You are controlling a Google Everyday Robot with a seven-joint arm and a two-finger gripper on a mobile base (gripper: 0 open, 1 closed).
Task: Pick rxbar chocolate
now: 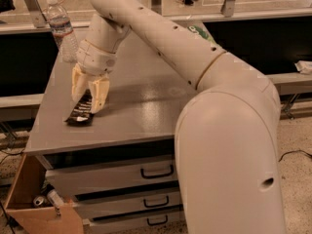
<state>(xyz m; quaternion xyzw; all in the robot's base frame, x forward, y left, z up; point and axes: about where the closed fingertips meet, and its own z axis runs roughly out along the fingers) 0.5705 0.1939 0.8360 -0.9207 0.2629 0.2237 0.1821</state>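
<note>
The rxbar chocolate (78, 117), a dark flat bar with pale lettering, lies near the front left of the grey table (146, 101). My gripper (86, 105) comes down on it from above. Its two cream fingers (100, 94) stand on either side of the bar's upper end and are still closing on it. The bar's lower end still touches the table top. The bar's upper part is hidden between the fingers.
A clear water bottle (62, 30) stands at the table's back left. A bit of a green bag (197, 33) shows behind my arm at the back. Drawers (156, 172) sit under the table, and an open cardboard box (34, 204) is on the floor at the left.
</note>
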